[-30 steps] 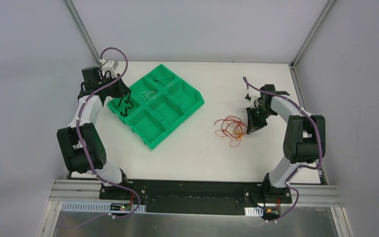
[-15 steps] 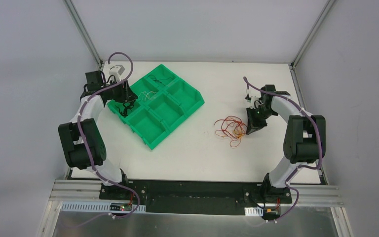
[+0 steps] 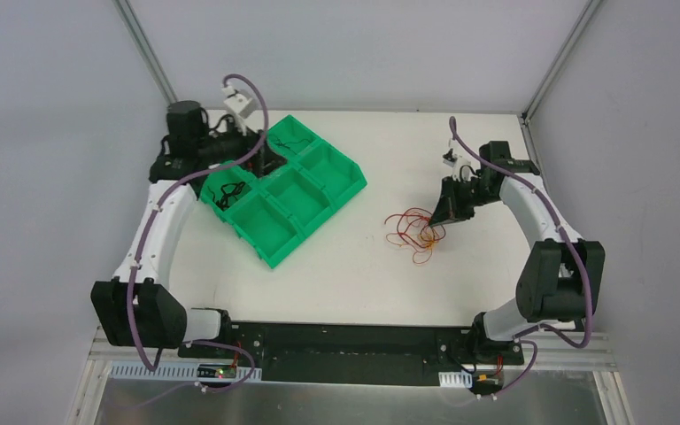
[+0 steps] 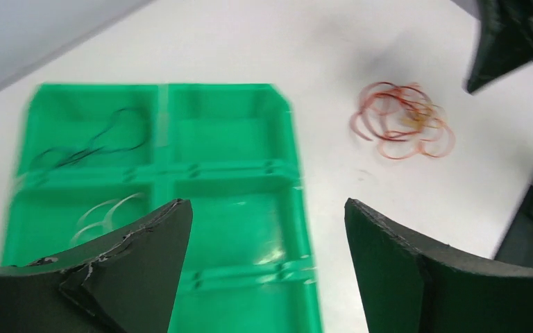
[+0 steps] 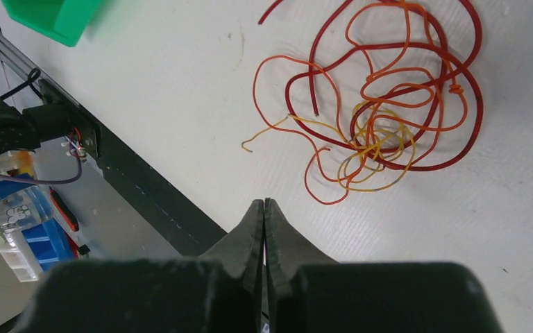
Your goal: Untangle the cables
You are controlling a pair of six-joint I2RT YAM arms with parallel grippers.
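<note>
Release: left pincer (image 4: 265, 206) had opened, black cable (image 3: 230, 190) now in the green tray (image 3: 270, 257) beside it. Right pincer (image 5: 264, 211) stayed closed before the remaining tangle (image 5: 382, 118).

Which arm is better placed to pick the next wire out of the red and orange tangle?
Right: the right gripper, shut, hangs beside the tangle; the left gripper is open over the distant green tray.

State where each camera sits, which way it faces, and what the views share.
Top external: above and behind the robot, looking down on the table; left arm and right arm show.
Left wrist: over the green tray, facing the cable tangle; open left gripper frames it.
Right wrist: beside the tangle, looking down at it; shut right gripper shows.
Shared: all three see tangle and tray.
</note>
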